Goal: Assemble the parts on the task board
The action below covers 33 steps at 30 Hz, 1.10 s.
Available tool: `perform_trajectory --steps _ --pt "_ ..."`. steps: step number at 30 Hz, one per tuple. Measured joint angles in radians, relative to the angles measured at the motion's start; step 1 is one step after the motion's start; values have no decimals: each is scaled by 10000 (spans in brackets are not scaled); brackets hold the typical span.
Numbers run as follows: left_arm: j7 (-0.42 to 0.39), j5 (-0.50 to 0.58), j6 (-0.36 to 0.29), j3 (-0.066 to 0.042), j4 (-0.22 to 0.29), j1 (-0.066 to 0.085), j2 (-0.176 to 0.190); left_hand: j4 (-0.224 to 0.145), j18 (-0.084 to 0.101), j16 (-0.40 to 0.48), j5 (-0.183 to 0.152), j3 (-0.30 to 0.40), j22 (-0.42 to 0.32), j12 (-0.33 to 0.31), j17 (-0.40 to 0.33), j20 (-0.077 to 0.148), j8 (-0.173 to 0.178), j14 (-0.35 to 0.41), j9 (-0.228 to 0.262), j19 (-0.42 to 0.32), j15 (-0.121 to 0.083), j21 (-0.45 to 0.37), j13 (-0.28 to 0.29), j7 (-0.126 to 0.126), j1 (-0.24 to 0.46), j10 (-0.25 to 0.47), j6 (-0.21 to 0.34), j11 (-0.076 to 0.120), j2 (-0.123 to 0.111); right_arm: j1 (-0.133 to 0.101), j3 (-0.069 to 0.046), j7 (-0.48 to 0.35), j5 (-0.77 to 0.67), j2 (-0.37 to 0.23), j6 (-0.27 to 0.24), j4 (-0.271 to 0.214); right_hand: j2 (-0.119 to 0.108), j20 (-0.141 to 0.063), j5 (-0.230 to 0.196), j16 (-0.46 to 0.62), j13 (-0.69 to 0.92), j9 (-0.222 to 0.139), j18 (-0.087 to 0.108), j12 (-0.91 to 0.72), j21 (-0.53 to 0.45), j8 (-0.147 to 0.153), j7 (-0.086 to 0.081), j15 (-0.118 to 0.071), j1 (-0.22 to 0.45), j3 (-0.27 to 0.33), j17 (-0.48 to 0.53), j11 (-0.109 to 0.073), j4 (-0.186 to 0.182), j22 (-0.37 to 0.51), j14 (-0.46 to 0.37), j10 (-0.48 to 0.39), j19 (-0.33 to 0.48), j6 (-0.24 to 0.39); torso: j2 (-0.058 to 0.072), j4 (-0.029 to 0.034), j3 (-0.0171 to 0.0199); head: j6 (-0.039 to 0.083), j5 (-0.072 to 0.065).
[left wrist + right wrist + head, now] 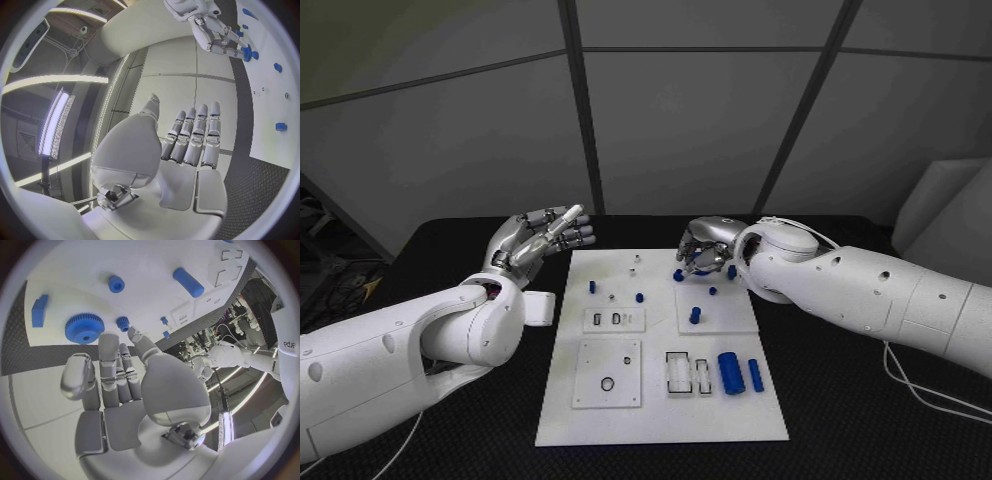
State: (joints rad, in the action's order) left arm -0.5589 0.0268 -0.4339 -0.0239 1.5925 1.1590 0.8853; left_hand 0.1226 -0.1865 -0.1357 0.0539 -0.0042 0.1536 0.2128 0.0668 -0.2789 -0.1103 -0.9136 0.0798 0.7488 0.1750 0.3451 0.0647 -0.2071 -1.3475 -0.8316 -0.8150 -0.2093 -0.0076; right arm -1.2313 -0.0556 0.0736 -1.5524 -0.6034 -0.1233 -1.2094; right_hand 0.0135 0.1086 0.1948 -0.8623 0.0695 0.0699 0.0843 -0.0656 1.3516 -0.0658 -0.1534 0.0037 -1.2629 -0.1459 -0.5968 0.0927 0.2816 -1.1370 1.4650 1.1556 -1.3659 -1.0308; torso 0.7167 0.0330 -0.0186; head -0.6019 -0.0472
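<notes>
The white task board (661,400) lies in the middle of the black table. My right hand (708,250) hangs over its far right part, fingers curled downward and holding nothing. In the right wrist view its fingertips (109,340) end just short of a large blue gear (84,328) and a small blue gear (122,321) on the board. The left wrist view shows the right hand (215,35) reaching down to a gear (250,52). My left hand (545,238) is raised off the board's far left corner, fingers (197,135) straight and apart, empty.
Two blue cylinders (730,372) (756,375) lie near the board's right edge. Small blue pieces (613,296) (694,315) stand mid-board. A blue block (39,310), a bushing (116,284) and a cylinder (188,282) lie around the gears. A grey wall rises behind the table.
</notes>
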Motion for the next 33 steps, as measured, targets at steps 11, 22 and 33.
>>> perform_trajectory --steps 11,22,33 --pt "67 -47 122 -8 21 0 0 -28 0 41 0 -28 -1 -48 -11 0 0 0 0 0 0 0 0 0 0 1 1 -1 -1 -3 0 139 -340 131 368 -52 0 20 56 -999 -1 -1 4 0 440 0 -32 0 0 -117 -868 36 27 -724 0 -35 -193 32 129 39 -3 9 -12" --pt "104 -64 155 -10 33 4 56 -27 0 41 0 -28 -2 -49 -10 0 0 1 0 -1 0 -1 0 0 -1 1 1 -1 -1 -6 -1 211 -508 261 586 66 103 22 152 -1695 11 20 -153 0 788 0 -32 0 -19 -343 -1512 13 11 -1316 0 -11 -447 32 200 55 -5 37 16" --pt "133 -71 167 -11 57 8 83 -27 0 41 0 -27 -2 -48 -9 0 1 1 0 -1 0 -1 1 -1 -1 1 1 -1 -1 -28 -14 287 -651 339 752 130 491 -47 -209 -2385 19 88 -309 9 1173 -39 83 -1 -281 -1192 -2077 -101 75 -1711 0 409 -735 -429 259 64 -5 -77 -2"
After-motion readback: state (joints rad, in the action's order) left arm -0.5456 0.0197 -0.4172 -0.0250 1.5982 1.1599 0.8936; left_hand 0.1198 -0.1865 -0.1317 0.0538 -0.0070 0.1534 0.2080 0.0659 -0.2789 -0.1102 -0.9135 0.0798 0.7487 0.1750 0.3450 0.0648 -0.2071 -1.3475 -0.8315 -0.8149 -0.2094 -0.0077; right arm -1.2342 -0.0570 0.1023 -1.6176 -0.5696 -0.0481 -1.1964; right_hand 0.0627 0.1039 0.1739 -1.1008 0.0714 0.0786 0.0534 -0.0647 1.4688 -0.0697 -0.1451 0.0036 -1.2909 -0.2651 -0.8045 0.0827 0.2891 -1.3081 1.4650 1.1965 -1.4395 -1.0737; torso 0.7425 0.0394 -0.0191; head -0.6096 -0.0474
